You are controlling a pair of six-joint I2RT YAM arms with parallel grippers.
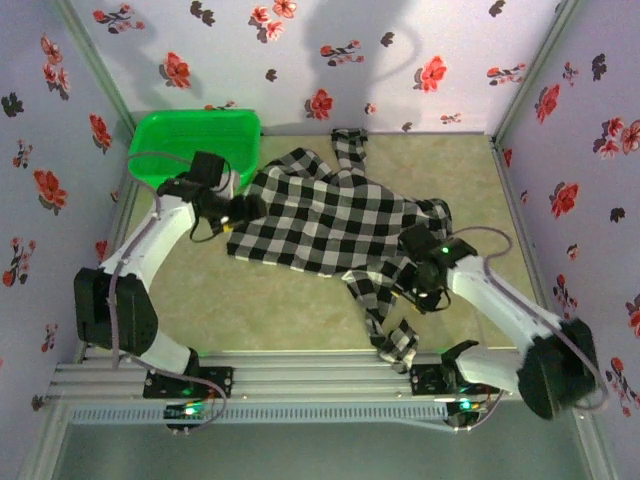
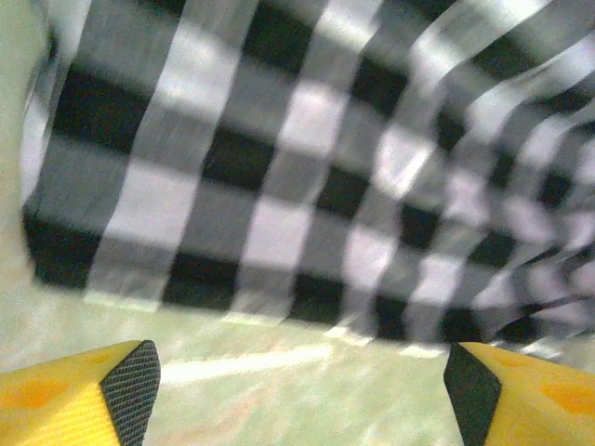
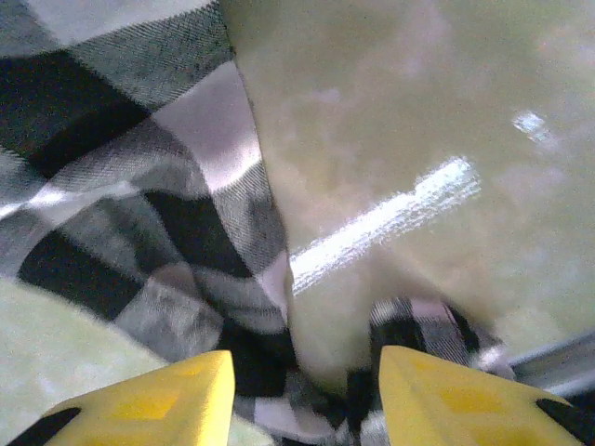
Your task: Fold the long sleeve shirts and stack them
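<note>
Hem of shirt [image 2: 307,167] lay just beyond spread left gripper [image 2: 297,376] tips; right gripper [image 3: 307,372] parted, same cloth between its fingers [image 3: 158,400].

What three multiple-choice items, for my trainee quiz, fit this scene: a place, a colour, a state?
1. The green basket sits: A) at the near right corner of the table; B) at its middle; C) at its far left corner.
2. The long sleeve shirt is: A) plain red; B) black-and-white checked; C) blue striped.
3. The left arm's fingers are: A) open, nothing between them; B) shut on a sleeve; C) gripping the basket.
Key: C, it stands far left in the top view; B, the checks show clearly; A, bare table shows between them.
</note>
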